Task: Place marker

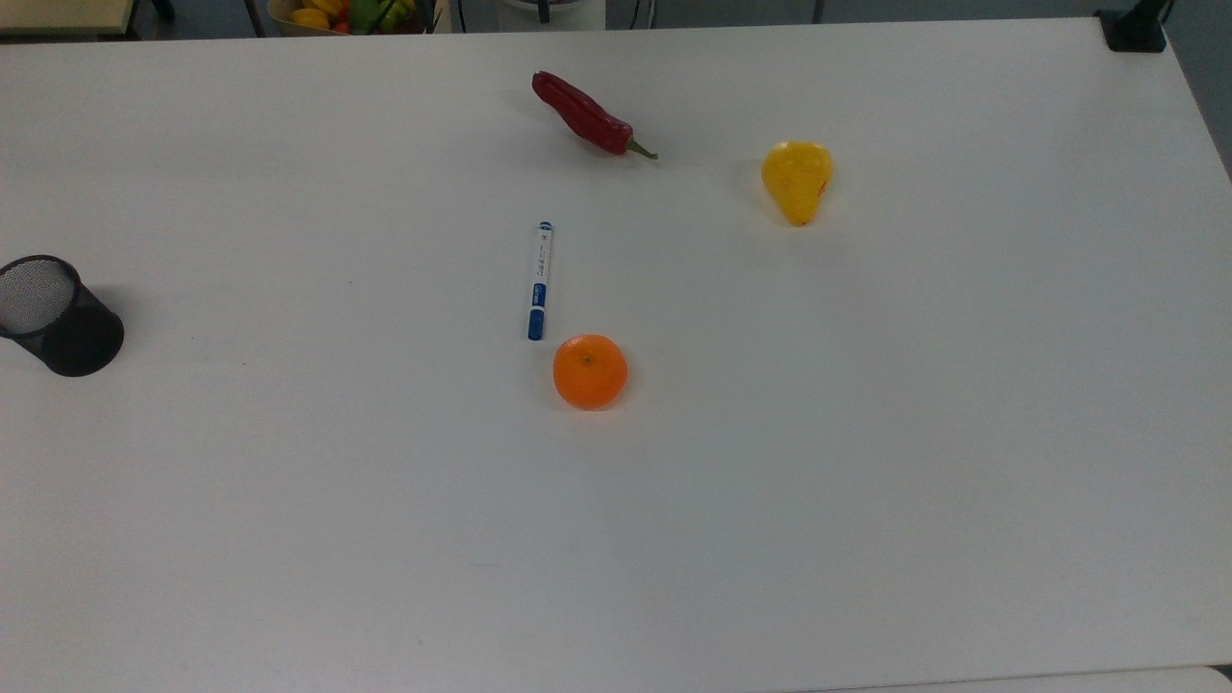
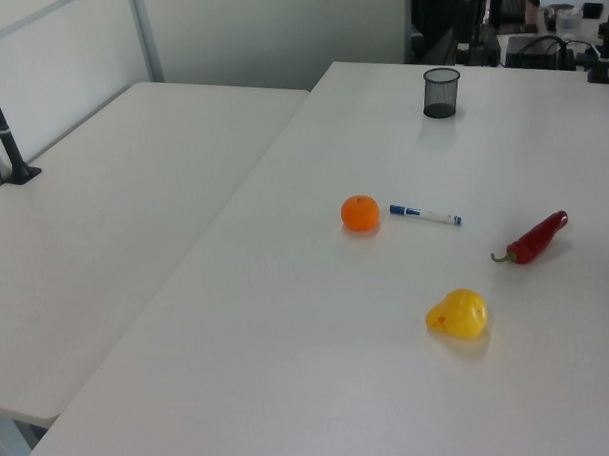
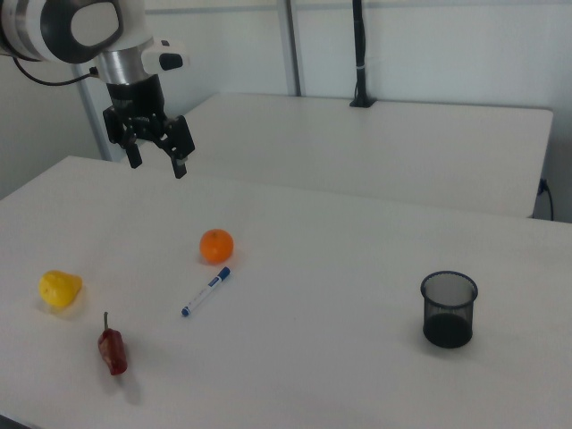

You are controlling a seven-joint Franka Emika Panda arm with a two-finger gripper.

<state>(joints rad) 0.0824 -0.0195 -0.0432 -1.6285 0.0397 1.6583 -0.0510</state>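
— Item one, the marker [image 1: 539, 280]?
— Flat on the white table [image 1: 866, 481], blue cap just beside the orange [image 1: 590, 371], not touching.
— Surroundings?
— Red chilli [image 1: 587, 115] and yellow pear [image 1: 798, 180] apart from it; black mesh cup [image 1: 58, 315] well off at the top view's left.
— The gripper [image 3: 155, 156]?
— High above the table in the right view, fingers spread, holding nothing.
— Risks?
— A slim barrel may roll under a skewed pinch; descending near the cap could nudge the orange.
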